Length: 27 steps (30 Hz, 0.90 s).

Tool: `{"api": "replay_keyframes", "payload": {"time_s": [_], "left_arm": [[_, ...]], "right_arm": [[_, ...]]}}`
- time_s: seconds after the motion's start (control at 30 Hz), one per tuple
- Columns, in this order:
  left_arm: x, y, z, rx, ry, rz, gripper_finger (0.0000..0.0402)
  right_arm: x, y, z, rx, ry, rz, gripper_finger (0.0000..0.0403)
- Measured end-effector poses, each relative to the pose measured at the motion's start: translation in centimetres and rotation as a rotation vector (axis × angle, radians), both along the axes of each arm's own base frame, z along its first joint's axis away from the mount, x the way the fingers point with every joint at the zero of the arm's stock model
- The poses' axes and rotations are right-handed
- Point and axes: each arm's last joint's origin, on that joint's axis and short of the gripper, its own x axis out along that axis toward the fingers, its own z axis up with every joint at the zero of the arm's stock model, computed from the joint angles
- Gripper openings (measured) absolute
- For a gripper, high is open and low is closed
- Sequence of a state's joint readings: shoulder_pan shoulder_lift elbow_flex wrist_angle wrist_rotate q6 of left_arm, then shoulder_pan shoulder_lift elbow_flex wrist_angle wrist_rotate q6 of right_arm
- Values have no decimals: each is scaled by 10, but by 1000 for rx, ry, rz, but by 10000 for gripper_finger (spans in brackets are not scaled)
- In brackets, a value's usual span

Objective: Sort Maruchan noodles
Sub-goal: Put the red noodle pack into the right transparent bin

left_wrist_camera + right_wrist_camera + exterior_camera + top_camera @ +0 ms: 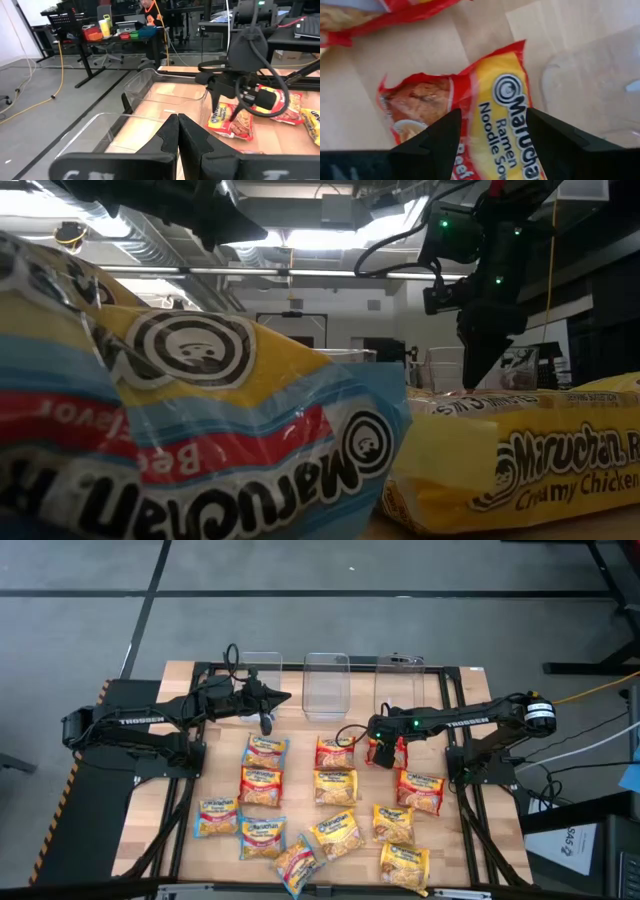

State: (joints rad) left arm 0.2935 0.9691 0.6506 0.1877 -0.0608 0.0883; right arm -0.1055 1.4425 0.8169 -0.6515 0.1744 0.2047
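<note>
Red-trimmed Maruchan packet (pixel 470 120) lies flat on the wooden table (pixel 445 840), at roughly 1 o'clock from table centre in the high view, just in front of the rightmost clear bin (pixel 400 680). The right gripper (pixel 385 752) hangs directly over it. In the right wrist view its two dark fingers (pixel 432 137) stand wide apart, nothing between them, the packet showing in the gap.

Key relation: packet sits straight below the open jaws, not off to a side. Its long axis runs along the gap between the fingers, so a closing pinch would, in my judgement, take it across the short width. Right arm is clearly the nearer; the left gripper (pixel 268 720) waits near the leftmost bin (pixel 258 675) at about 11 o'clock, fingers pressed together, empty.

Legible text: "Maruchan", "Ramen Noodle So…", "Beef" on the target. Low view: "Maruchan" and "Creamy Chicken" on a yellow packet (pixel 520 470). "TROSSEN" on both arms. The remaining packets spread from centre toward 6 o'clock.
</note>
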Motion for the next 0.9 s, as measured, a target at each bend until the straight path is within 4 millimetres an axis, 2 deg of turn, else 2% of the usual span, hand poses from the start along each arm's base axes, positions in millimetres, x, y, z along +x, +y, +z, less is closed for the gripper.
{"api": "replay_keyframes", "payload": {"time_s": [0.23, 0.57, 0.9], "left_arm": [[-1, 0, -4, -13, 44, 0, 0], [-1, 0, -9, -26, 86, 0, 0], [-2, -1, -9, -25, 87, 1, 0]], "right_arm": [[-4, 5, -2, 137, 39, 38, 217], [-4, 5, -2, 166, 25, 23, 215], [-11, 6, -11, 153, 57, 8, 215]]}}
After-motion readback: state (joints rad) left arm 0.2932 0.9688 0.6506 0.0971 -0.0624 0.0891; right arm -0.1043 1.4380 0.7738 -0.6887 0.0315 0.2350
